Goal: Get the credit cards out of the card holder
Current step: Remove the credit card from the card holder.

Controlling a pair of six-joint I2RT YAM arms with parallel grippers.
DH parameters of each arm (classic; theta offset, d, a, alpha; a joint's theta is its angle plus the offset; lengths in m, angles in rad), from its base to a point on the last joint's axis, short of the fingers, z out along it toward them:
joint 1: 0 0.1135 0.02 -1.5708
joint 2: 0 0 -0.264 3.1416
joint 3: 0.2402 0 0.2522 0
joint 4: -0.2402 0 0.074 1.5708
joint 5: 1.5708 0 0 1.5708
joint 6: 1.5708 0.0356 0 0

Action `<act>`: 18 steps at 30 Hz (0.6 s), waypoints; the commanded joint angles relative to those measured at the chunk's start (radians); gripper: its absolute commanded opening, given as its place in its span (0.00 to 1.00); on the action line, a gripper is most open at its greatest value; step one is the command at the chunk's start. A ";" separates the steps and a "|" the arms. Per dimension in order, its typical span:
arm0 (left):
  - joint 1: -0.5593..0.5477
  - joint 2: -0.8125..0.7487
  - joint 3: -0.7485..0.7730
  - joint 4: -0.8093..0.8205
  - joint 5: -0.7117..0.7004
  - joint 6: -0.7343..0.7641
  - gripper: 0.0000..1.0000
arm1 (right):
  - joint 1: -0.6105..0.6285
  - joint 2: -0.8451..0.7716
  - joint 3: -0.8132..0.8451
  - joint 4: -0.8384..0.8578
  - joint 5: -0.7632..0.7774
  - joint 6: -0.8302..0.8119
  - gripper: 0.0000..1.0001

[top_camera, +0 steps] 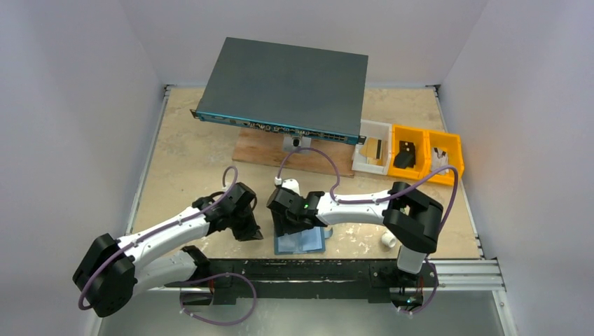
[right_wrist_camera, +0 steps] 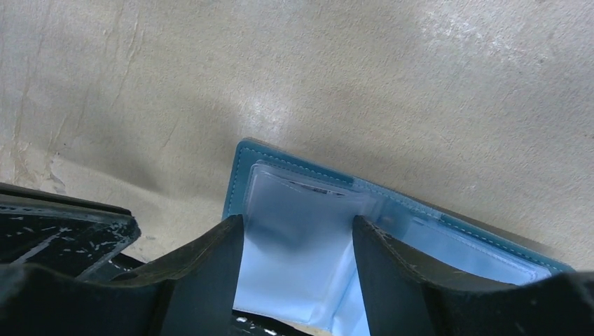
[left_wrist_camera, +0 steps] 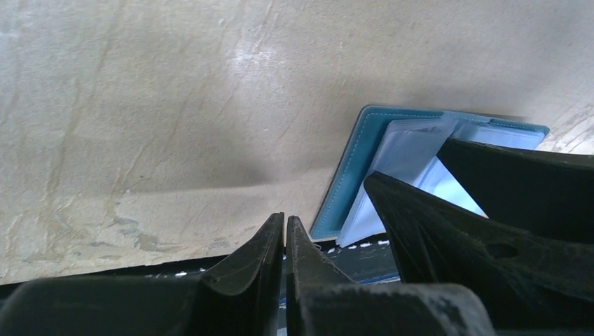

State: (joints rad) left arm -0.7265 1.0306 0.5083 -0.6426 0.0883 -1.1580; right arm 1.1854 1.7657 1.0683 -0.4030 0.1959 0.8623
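The steel-blue card holder [top_camera: 302, 242] lies unfolded on the table by the front edge, its pale clear sleeves [right_wrist_camera: 301, 210] facing up. My right gripper [top_camera: 289, 218] hangs just over it, open, one finger [right_wrist_camera: 210, 266] on each side of a sleeve leaf. My left gripper [top_camera: 249, 231] is shut and empty just above bare table just left of the holder's stitched edge [left_wrist_camera: 354, 171]. In the left wrist view the right gripper's fingers [left_wrist_camera: 483, 231] cover part of the sleeves. I cannot pick out the credit cards among the pale sleeves.
A large dark grey box [top_camera: 287, 84] sits at the back on a wooden board [top_camera: 294, 155]. A white bin [top_camera: 373, 145] and two orange bins [top_camera: 420, 150] stand at the back right. A small white piece [top_camera: 387, 241] lies by the right arm. A black rail [top_camera: 315, 269] lines the front edge.
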 commanded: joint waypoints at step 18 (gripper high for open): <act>-0.049 0.181 0.058 0.167 0.095 0.040 0.03 | -0.008 -0.061 -0.106 0.142 -0.063 0.013 0.04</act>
State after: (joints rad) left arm -0.7689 1.2102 0.5209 -0.4938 0.1795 -1.1324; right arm 1.1801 1.7412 0.9955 -0.2882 0.1711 0.8558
